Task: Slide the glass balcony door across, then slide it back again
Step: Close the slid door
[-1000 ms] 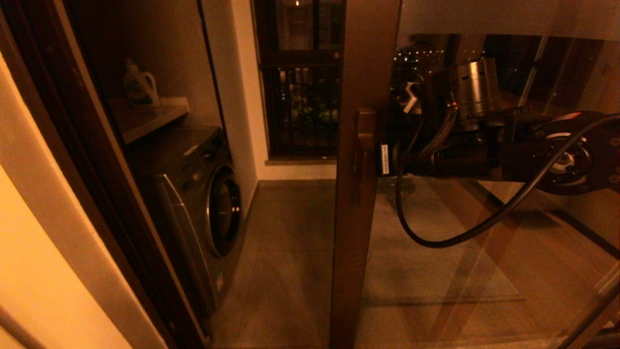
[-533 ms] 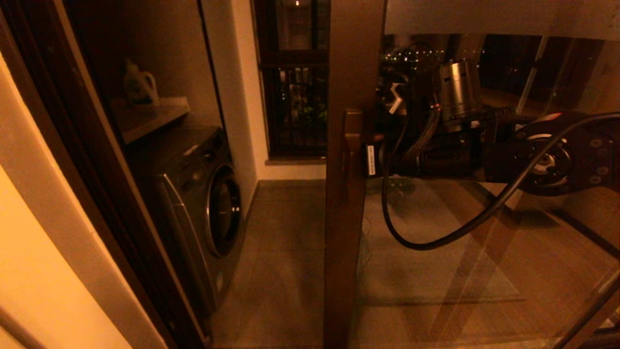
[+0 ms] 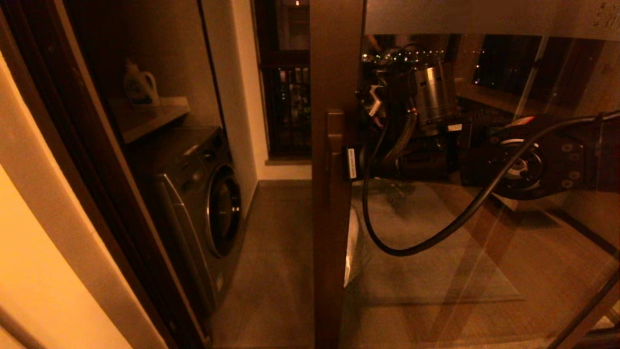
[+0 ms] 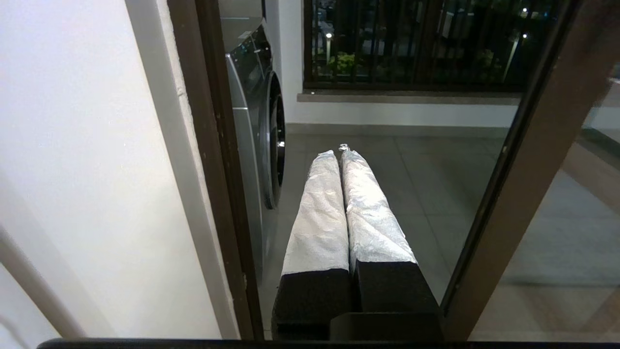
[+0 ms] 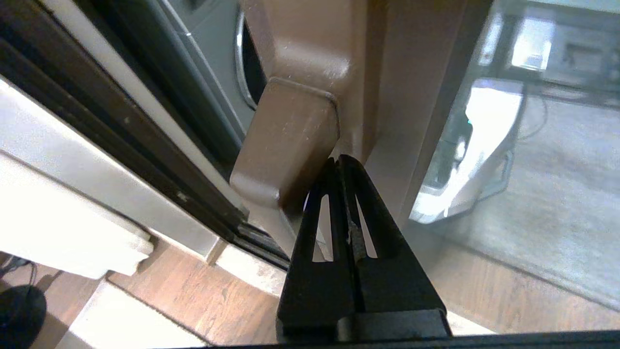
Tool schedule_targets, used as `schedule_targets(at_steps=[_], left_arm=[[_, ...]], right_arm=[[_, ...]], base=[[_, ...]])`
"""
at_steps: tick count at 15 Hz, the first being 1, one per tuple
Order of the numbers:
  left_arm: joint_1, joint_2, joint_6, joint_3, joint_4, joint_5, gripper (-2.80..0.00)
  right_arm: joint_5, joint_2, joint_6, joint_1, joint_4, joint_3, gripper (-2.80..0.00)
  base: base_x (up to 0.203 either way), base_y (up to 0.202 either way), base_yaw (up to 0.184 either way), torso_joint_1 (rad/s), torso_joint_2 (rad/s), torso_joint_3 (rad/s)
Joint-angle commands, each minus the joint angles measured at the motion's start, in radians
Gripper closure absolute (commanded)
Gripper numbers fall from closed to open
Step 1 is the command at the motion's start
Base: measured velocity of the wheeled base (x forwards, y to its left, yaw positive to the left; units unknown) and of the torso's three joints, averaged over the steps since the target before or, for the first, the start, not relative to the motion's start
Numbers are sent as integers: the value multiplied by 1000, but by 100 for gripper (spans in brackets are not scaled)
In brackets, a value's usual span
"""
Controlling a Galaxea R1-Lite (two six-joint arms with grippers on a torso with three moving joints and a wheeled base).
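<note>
The glass balcony door (image 3: 436,271) fills the right side of the head view, its brown stile (image 3: 334,232) standing near the middle. A frosted band (image 3: 484,14) runs along its top. My right arm reaches in from the right to the blocky wooden handle (image 3: 334,140). The right gripper (image 3: 346,164) is shut, and in the right wrist view its black tips (image 5: 339,161) are tucked against the inner side of the handle (image 5: 286,145), holding nothing. My left gripper (image 4: 338,154), with white-wrapped fingers, is shut and empty, low in the gap between the jamb and the door stile (image 4: 523,160).
A grey washing machine (image 3: 203,194) stands left of the opening under a shelf with a detergent bottle (image 3: 139,87). The dark fixed jamb (image 3: 97,169) borders the left. Behind is a dark window with railing bars (image 3: 286,97). A black cable (image 3: 411,242) loops below my right arm.
The door stile and handle have slid left with my right arm against the handle. The opening to the balcony is narrower, and less of the barred window shows.
</note>
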Motion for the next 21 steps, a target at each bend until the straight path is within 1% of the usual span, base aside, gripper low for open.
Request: schedule_targets(at_steps=[1, 2, 4, 5, 10, 15, 21], left_arm=[[0, 1, 0, 40, -1, 0, 0], [0, 1, 0, 40, -1, 0, 0], [0, 1, 0, 40, -1, 0, 0], [0, 1, 0, 40, -1, 0, 0], [0, 1, 0, 40, -1, 0, 0], [0, 1, 0, 40, -1, 0, 0], [0, 1, 0, 40, -1, 0, 0]], right_arm=[[-2, 24, 1, 13, 2, -15, 0], [-15, 30, 2, 18, 2, -26, 0], [-73, 63, 2, 39, 2, -57, 0], [-85, 78, 3, 49, 2, -70, 0], [-90, 118, 18, 83, 4, -127, 0], [-90, 128, 18, 94, 4, -138, 0], [-90, 159, 30, 129, 4, -174, 0]], base=[[0, 0, 0, 0, 0, 0], [0, 0, 0, 0, 0, 0], [0, 0, 0, 0, 0, 0], [0, 0, 0, 0, 0, 0], [0, 0, 0, 0, 0, 0], [0, 0, 0, 0, 0, 0], [0, 0, 0, 0, 0, 0]])
